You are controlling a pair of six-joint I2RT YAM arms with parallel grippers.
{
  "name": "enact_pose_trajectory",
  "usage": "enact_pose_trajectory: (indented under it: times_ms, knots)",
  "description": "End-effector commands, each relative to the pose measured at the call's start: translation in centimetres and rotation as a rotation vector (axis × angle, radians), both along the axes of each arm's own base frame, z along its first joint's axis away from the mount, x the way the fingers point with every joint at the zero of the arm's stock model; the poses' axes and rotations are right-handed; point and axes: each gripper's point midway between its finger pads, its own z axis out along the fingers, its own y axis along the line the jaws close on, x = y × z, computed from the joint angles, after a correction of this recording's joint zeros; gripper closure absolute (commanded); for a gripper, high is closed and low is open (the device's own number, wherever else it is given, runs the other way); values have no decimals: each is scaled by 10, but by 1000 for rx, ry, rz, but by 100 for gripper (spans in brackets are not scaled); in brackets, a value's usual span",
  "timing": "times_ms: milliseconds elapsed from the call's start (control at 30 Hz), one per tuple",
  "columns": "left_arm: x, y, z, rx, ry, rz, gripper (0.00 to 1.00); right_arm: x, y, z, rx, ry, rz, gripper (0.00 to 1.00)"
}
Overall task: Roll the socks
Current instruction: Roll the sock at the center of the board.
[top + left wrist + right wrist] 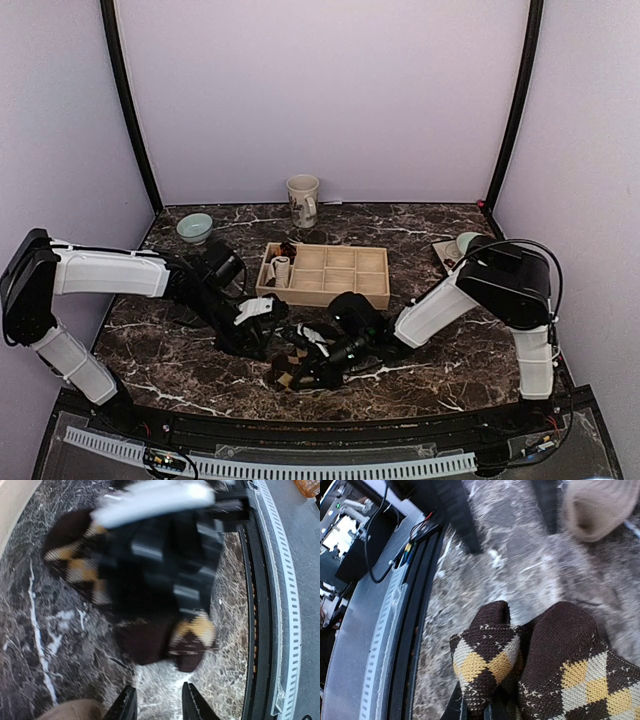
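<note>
My R gripper (475,710) pinches argyle sock (560,655) at its fold; L gripper (157,703) hangs open, empty. Best: I hold fold tight w/ R, pin w/ L, roll slow.

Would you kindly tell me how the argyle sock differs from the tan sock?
The argyle sock is dark brown with yellow-cream diamonds; the tan sock is plain. The argyle sock is pinched in the right gripper; the tan sock lies free beside the open left gripper. Both lie on the marble table.
</note>
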Motion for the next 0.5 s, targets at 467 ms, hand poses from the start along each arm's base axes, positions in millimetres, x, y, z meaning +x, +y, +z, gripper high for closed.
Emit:
enact_pose_trajectory:
  times_ms: [467]
  knots:
    - [-30, -38, -31, 78, -222, -160, 54, -11, -90, -105, -471, 228, -230, 100]
